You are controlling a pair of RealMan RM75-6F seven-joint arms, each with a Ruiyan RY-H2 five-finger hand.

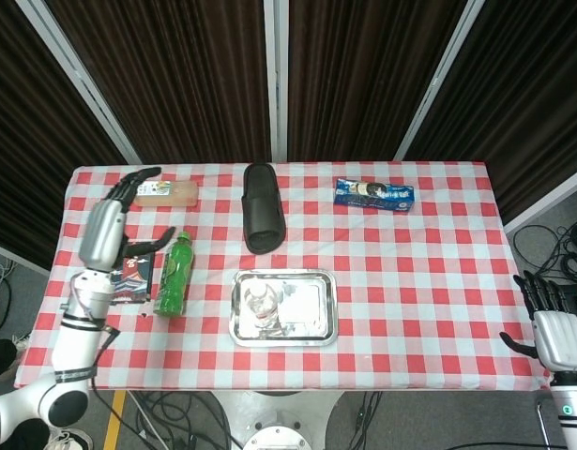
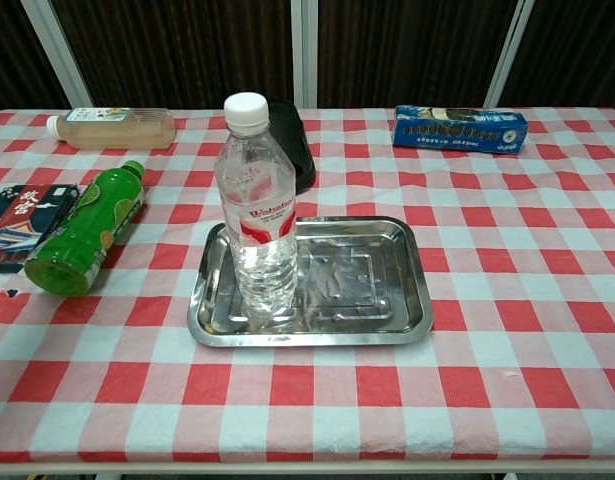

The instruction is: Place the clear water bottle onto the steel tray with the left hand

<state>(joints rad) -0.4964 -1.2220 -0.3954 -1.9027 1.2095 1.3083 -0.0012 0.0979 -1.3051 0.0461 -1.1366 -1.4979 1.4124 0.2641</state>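
Steel tray (image 2: 407,300) carries the bottle (image 2: 256,215) upright, well right of the left robot hand (image 1: 110,225), open and empty.

green bottle (image 2: 82,227), black slipper (image 1: 263,207), biscuit pack (image 2: 459,128)

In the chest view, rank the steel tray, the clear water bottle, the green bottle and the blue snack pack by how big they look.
1. steel tray
2. clear water bottle, upright on the tray
3. green bottle, lying down
4. blue snack pack

The snack pack lies farthest from the camera, so its last place may partly be distance.
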